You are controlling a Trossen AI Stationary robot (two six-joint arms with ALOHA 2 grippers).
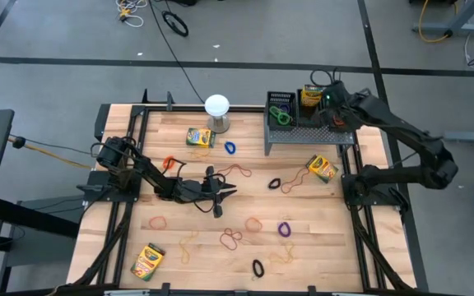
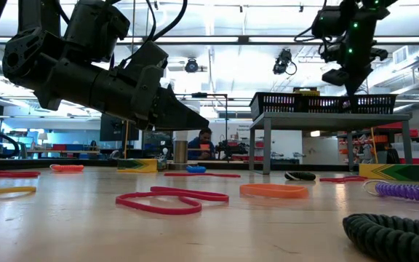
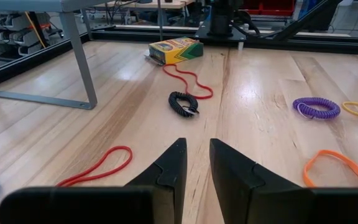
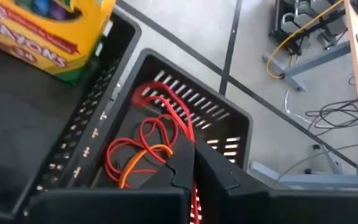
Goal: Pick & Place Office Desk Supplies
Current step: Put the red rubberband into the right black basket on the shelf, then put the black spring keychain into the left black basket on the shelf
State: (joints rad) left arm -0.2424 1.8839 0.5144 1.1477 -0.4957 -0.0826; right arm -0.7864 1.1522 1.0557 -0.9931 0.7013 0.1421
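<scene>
Three black mesh bins stand on the grey riser (image 1: 311,136) at the far right. One bin (image 1: 280,111) holds green bands, and the middle one holds a crayon box (image 4: 42,31). My right gripper (image 4: 194,162) hovers over the third bin (image 4: 185,93), shut on a red rubber band from the red and orange loops (image 4: 135,152) inside. My left gripper (image 3: 197,152) stands low at the table's middle left, open by a narrow gap with nothing in it. Loose bands lie ahead of it, among them a black coil (image 3: 184,102) and a red loop (image 3: 98,167). More crayon boxes (image 1: 198,136) (image 1: 322,168) (image 1: 147,261) lie flat on the table. My right gripper pinches a red strand (image 4: 194,196) between its two fingers, slanting down into the bin from above. The rest of the red band trails slack onto the bin's floor. An orange loop (image 4: 157,150) ends at one fingertip; whether it is held I cannot tell.
A white globe (image 1: 216,107) on a short stand is at the far middle. The riser's legs (image 3: 82,62) stand on the table. Many loose bands are scattered over the near half, such as a purple coil (image 3: 316,107) and an orange loop (image 3: 331,168).
</scene>
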